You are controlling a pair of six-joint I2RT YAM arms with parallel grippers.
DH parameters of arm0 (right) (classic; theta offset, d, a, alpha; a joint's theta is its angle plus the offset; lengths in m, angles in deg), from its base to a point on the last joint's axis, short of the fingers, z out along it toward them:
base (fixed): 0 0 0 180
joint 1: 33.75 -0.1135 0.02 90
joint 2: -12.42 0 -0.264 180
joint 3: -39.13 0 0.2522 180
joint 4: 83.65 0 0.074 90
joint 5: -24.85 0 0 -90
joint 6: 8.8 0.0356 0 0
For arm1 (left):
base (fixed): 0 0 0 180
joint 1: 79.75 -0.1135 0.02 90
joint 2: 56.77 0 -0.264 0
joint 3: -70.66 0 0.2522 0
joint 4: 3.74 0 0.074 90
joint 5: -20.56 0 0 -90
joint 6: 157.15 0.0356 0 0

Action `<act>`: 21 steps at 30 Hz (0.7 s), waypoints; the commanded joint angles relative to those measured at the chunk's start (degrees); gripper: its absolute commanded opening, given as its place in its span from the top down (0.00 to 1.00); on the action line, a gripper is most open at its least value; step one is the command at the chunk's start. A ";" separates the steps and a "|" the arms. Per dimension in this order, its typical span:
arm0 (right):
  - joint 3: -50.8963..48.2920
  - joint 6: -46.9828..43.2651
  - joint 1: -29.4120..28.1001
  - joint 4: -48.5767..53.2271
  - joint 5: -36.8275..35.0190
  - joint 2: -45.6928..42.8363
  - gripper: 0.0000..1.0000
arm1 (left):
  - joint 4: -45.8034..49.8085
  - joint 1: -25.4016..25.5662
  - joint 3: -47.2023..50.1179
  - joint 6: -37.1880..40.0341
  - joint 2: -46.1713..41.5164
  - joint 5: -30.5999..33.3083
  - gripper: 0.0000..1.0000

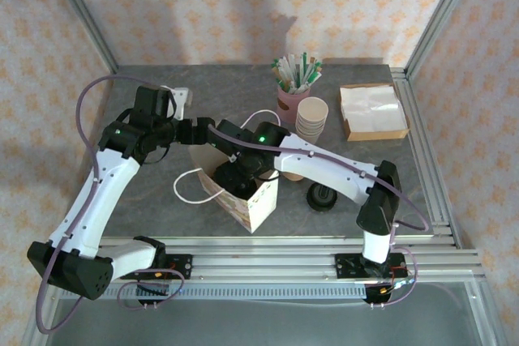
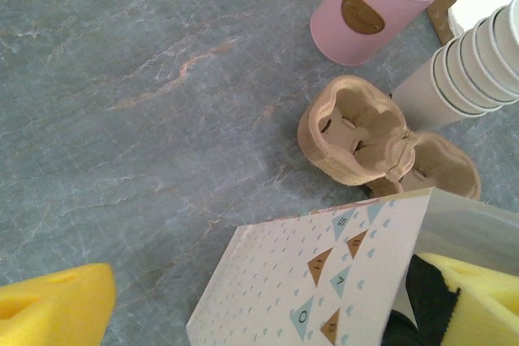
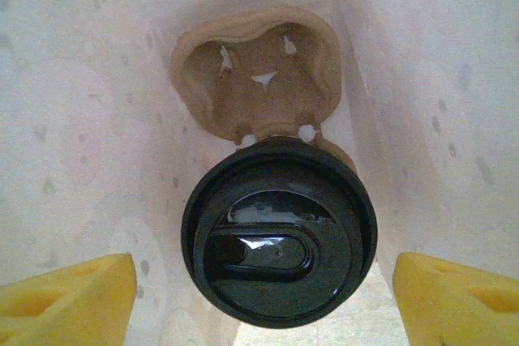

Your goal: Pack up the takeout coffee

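You have the takeout coffee (image 3: 280,241), a cup under a black plastic dome lid, seated in the brown moulded-pulp carrier (image 3: 255,70) inside the white patterned paper bag (image 1: 263,204). Your right gripper (image 3: 263,297) is spread above it, touching nothing. Your left gripper (image 2: 263,301) is spread, bag wall between its fingers.

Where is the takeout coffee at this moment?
In the right wrist view, the takeout coffee sits inside the paper bag, in one slot of the cardboard cup carrier, its other slot empty. The bag stands on the table, front and centre.
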 commanded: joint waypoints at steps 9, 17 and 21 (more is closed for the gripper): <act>3.83 0.94 -0.43 2.89 -1.37 -5.06 0.19 | 0.68 0.53 -3.28 -1.95 -2.22 0.11 0.02; 5.53 0.62 -0.43 4.07 -2.71 -6.06 0.19 | -0.37 0.55 -5.07 -3.79 -3.82 -0.56 0.01; 6.64 0.77 -0.43 4.35 -2.84 -6.35 0.19 | -0.97 0.48 -5.72 -4.31 -5.19 -0.05 0.00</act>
